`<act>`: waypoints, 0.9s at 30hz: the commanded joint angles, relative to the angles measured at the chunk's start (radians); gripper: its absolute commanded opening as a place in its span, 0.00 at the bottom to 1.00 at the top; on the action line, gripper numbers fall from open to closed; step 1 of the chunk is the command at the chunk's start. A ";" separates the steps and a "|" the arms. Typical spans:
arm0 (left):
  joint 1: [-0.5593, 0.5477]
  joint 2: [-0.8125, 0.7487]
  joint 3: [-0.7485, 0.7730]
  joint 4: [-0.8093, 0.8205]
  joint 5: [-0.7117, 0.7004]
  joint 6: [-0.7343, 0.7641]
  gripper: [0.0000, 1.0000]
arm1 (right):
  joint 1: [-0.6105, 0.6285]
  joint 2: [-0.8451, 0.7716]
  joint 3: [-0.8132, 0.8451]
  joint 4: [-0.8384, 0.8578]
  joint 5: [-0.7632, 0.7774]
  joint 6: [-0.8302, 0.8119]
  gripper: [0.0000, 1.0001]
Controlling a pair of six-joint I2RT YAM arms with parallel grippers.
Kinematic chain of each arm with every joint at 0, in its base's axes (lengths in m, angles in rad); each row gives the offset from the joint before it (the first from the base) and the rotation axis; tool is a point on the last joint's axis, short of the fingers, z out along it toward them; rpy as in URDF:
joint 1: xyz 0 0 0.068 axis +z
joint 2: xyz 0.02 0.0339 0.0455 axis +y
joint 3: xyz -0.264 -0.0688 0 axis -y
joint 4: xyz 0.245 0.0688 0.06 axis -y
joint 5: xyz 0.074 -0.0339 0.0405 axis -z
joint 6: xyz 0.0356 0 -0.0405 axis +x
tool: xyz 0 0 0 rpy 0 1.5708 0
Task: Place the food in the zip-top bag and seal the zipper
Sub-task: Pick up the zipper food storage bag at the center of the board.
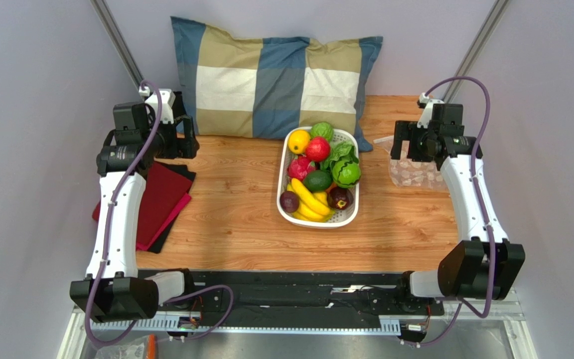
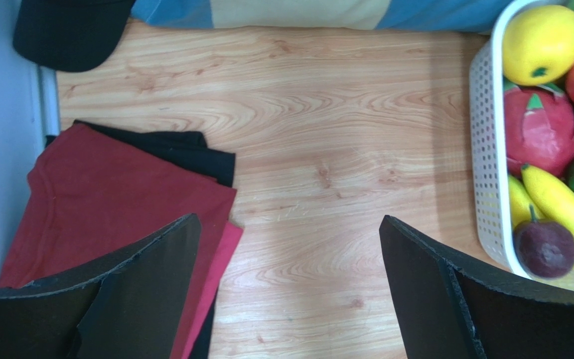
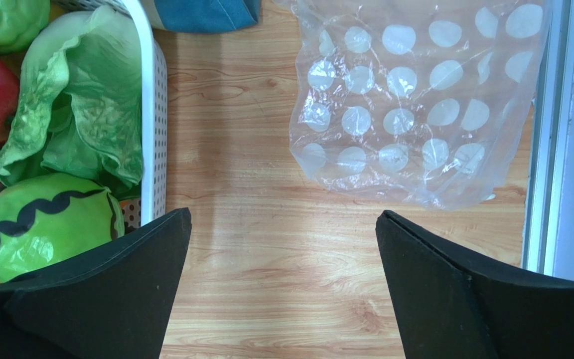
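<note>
The grained wooden bench (image 1: 230,224) carries a soft checked pillow (image 1: 275,75), a white perforated oval basket (image 1: 282,179) and, to its right, the clear crumpled bag (image 3: 417,97) with white spots. In the basket lies glossy plastic food: leafy lettuce (image 3: 73,112), red apple (image 1: 318,149), yellow lemon (image 1: 298,141). The left jaws and right jaws stand wide apart, holding nothing.

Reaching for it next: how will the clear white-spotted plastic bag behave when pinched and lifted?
The clear white-spotted plastic bag looks thin and wrinkled, so it will probably flop and sag. It appears empty, so likely light and apt to slide on the wooden table if pushed.
</note>
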 commanded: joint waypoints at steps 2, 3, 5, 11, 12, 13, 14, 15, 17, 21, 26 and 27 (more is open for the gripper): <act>0.004 0.044 0.099 -0.035 -0.091 -0.040 0.99 | -0.053 0.108 0.179 -0.090 -0.080 -0.057 1.00; 0.004 0.047 0.100 -0.036 -0.091 -0.043 0.99 | -0.057 0.123 0.197 -0.093 -0.075 -0.062 1.00; 0.004 0.048 0.099 -0.022 -0.088 -0.055 0.99 | -0.068 0.181 0.245 -0.113 -0.063 -0.077 1.00; 0.004 0.030 0.083 0.017 -0.039 -0.028 0.99 | -0.114 0.399 0.447 -0.156 -0.087 -0.100 1.00; 0.004 0.030 0.080 0.017 -0.032 -0.020 0.99 | -0.116 0.430 0.476 -0.166 -0.087 -0.102 1.00; 0.004 0.031 0.077 0.020 -0.023 -0.019 0.99 | -0.119 0.462 0.534 -0.185 -0.084 -0.103 1.00; 0.004 0.034 0.077 0.020 -0.017 -0.016 0.99 | -0.119 0.526 0.559 -0.193 -0.074 -0.105 1.00; 0.003 0.038 0.076 0.023 -0.015 -0.011 0.99 | -0.119 0.552 0.581 -0.200 -0.070 -0.108 1.00; 0.001 0.044 0.073 0.026 -0.023 -0.009 0.99 | -0.119 0.629 0.634 -0.211 -0.070 -0.110 1.00; 0.000 0.050 0.063 0.026 -0.028 -0.005 0.99 | -0.119 0.746 0.697 -0.210 -0.061 -0.119 1.00; -0.002 0.061 0.050 0.026 -0.017 -0.003 0.99 | -0.119 0.844 0.730 -0.205 -0.058 -0.137 1.00; -0.001 0.062 0.048 0.030 -0.015 -0.003 0.99 | -0.119 0.855 0.727 -0.205 -0.057 -0.143 0.97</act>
